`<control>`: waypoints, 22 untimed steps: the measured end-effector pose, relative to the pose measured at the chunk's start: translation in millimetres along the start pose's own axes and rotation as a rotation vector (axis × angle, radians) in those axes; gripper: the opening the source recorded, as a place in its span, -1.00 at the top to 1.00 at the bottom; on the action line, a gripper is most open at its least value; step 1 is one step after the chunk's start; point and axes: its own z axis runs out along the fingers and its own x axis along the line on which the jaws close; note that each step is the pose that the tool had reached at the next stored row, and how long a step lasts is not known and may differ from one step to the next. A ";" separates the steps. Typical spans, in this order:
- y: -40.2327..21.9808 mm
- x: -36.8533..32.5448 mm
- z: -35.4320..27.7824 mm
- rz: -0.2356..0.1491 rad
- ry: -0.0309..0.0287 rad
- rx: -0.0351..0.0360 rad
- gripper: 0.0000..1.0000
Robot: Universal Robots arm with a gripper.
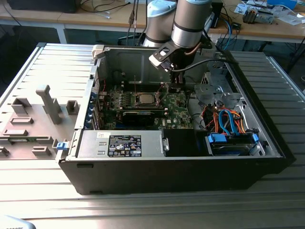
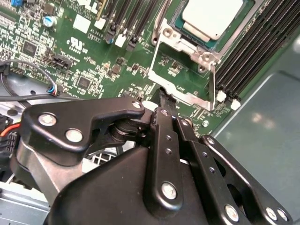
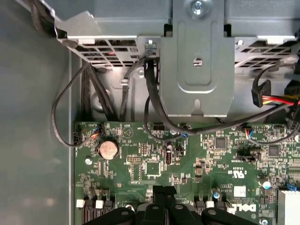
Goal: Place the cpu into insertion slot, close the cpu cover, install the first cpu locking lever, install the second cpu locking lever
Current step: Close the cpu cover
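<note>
One cpu (image 2: 212,18) sits in the insertion slot (image 2: 176,24). The cpu cover (image 2: 187,97) lies swung open beside it. I see the jaws pinched together at its outer edge, but I can't tell if they grip it.

The exterior view looks down from well back on the open computer case (image 1: 167,174), arm (image 1: 190,24) at its twelve o'clock. Both wrist views peer past the gripper (image 2: 163,98), close over the green board (image 2: 79,61) all three share.
</note>
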 end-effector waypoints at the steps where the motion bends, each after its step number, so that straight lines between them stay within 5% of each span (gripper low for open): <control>1: -1.2 0.0 0.0 0.000 0.0000 -0.0001 0.79; 22: -19.7 0.3 3.2 0.000 0.0005 -0.0004 0.79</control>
